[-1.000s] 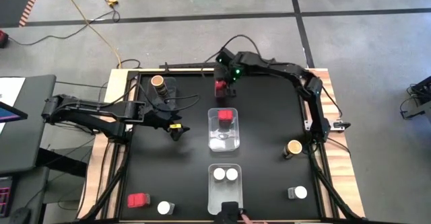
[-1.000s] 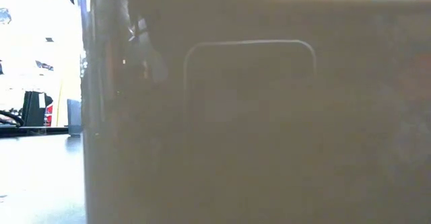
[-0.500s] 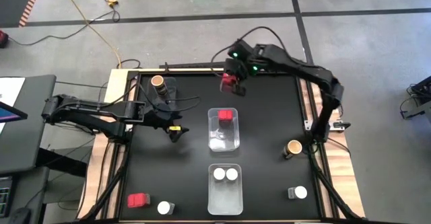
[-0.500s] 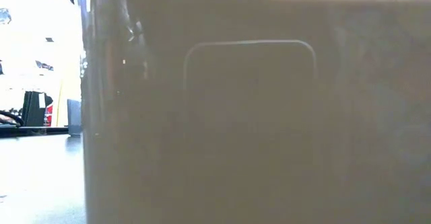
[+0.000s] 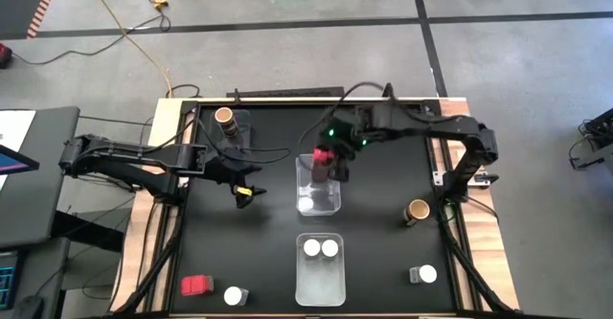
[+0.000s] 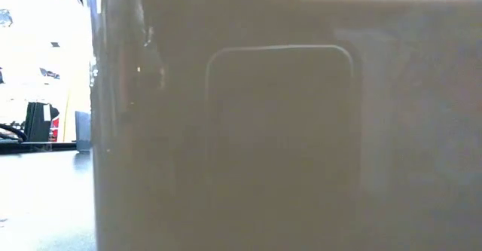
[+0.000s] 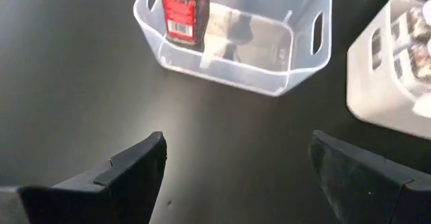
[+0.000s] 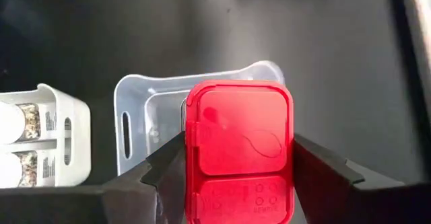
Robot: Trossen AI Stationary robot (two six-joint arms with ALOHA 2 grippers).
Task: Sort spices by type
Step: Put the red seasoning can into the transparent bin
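My right gripper (image 5: 330, 158) is shut on a red boxy spice container (image 8: 239, 143) over the far end of the middle clear tub (image 5: 318, 193). Another red box (image 7: 182, 9) stands inside that tub at its far end. My left gripper (image 7: 236, 150) is open and empty, left of the tub (image 7: 269, 56), above the black table. Two white-lidded jars (image 5: 322, 248) stand in the near tub (image 5: 319, 281). A brown-topped jar (image 5: 224, 116) stands at the far left, another (image 5: 417, 210) at the right. A red box (image 5: 196, 284) and a white-lidded jar (image 5: 233, 296) sit near left, another white-lidded jar (image 5: 426, 274) near right. My right gripper pinches the red box between its two fingers (image 8: 165, 163), one on each opposite side wall just below the red lid (image 8: 202, 116). The fingers come from above, pointing down. The box is upright and lifted clear, with the middle tub (image 8: 145, 116) below it.
The low view is filled by the near tub's pale wall (image 6: 279, 130). Bare black table lies between the tubs and the left and right edges. The table stands on a grey floor with cables (image 5: 144, 32).
My right gripper has carried the red box from near the table's far edge toward the near edge, and it now hangs over the middle tub's far end. A hand at the near edge of the table has gone from view.
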